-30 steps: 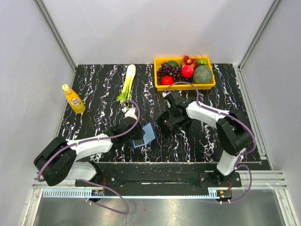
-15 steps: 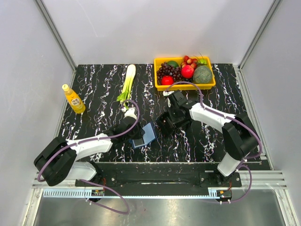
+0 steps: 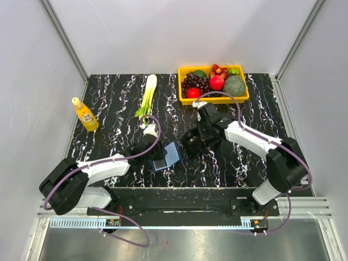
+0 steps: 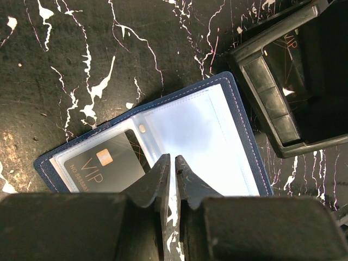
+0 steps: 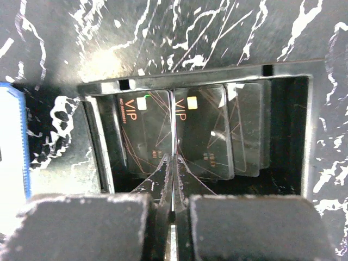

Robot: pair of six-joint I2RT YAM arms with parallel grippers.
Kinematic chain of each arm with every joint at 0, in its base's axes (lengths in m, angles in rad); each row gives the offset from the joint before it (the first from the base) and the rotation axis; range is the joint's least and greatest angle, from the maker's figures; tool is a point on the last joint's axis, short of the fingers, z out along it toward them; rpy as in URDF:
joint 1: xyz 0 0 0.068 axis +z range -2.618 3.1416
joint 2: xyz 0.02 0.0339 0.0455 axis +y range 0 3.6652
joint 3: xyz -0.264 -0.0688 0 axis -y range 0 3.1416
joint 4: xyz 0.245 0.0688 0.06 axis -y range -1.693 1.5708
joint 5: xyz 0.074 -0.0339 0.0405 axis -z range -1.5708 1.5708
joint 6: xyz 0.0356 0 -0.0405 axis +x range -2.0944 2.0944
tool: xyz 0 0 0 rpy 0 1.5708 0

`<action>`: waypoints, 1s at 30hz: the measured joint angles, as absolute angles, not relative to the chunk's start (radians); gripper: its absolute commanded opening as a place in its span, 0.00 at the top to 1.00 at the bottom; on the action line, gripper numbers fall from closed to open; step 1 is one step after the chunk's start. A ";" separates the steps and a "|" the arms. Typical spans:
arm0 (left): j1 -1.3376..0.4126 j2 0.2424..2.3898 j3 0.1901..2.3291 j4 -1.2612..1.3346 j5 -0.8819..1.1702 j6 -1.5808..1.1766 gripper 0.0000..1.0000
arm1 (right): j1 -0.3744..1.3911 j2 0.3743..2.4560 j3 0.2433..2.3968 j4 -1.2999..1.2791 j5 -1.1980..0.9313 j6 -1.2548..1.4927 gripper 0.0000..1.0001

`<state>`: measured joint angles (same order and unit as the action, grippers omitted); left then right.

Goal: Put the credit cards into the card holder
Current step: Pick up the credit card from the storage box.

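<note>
Where the worktop [image 3: 109, 92] nears its left edge, a yellow bottle [image 3: 85, 114] stands upright, and a leek [image 3: 147, 97] lies further in. Near the middle the card holder [image 4: 201, 130] lies open with one VIP card [image 4: 103, 163] in its left sleeve. The left tool [image 4: 169, 160] is closed over its middle, by the fold. Just to the right, the right tool [image 5: 173, 157], fingers together, dips into the black tray [image 5: 196, 76] among the credit cards [image 5: 201, 130]; whether it nips one I cannot tell. A yellow fruit basket [image 3: 239, 99] sits behind.
</note>
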<state>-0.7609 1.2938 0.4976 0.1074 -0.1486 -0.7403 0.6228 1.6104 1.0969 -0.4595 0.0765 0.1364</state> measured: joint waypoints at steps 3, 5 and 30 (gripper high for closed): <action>-0.760 1.294 0.498 0.108 -0.149 -0.740 0.87 | 0.623 1.546 1.097 -0.448 0.092 0.141 1.00; -0.760 1.294 0.498 0.107 -0.148 -0.740 0.87 | 0.623 1.517 1.097 -0.437 0.097 0.143 1.00; -0.754 1.294 0.498 0.105 -0.144 -0.740 0.88 | 0.728 1.689 1.092 -0.389 0.187 0.147 1.00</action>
